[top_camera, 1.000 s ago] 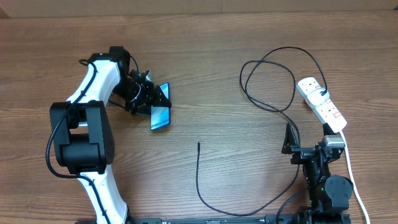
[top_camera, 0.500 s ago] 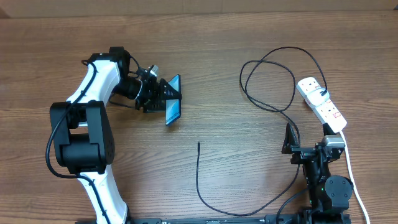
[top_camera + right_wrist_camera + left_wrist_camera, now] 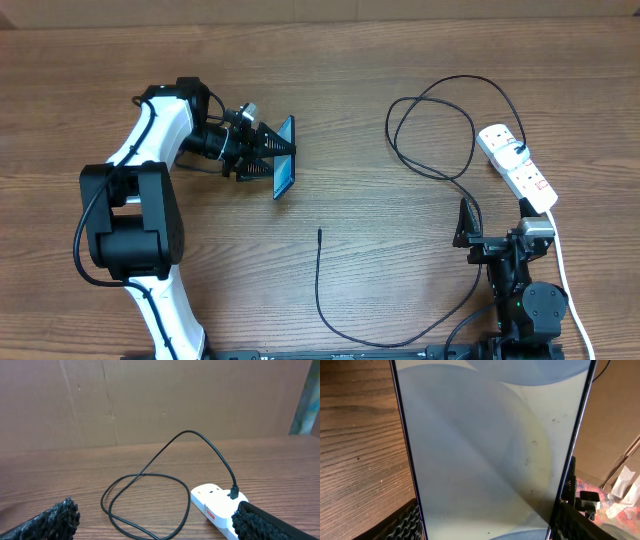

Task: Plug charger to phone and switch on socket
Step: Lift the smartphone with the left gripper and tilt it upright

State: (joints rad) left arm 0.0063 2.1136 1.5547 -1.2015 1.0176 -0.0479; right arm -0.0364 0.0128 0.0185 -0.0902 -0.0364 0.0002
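My left gripper [image 3: 272, 158] is shut on the phone [image 3: 284, 157] and holds it on edge above the table, left of centre. In the left wrist view the phone's pale screen [image 3: 485, 455] fills the frame between my two black fingers [image 3: 405, 522]. The black charger cable [image 3: 432, 170] loops at the right, plugged into the white socket [image 3: 515, 165]. Its free connector tip [image 3: 319, 233] lies on the table below the phone. My right gripper [image 3: 466, 222] rests open and empty at the front right. In the right wrist view the socket [image 3: 217, 505] and the cable loop [image 3: 145, 497] lie ahead of its fingers.
The socket's thick white cord [image 3: 565, 270] runs down the right side past my right arm's base. A brown cardboard wall [image 3: 150, 400] stands behind the table.
My left gripper has lifted the phone, turned it onto its edge and carried it to the right. The right arm, cable and socket have not moved.
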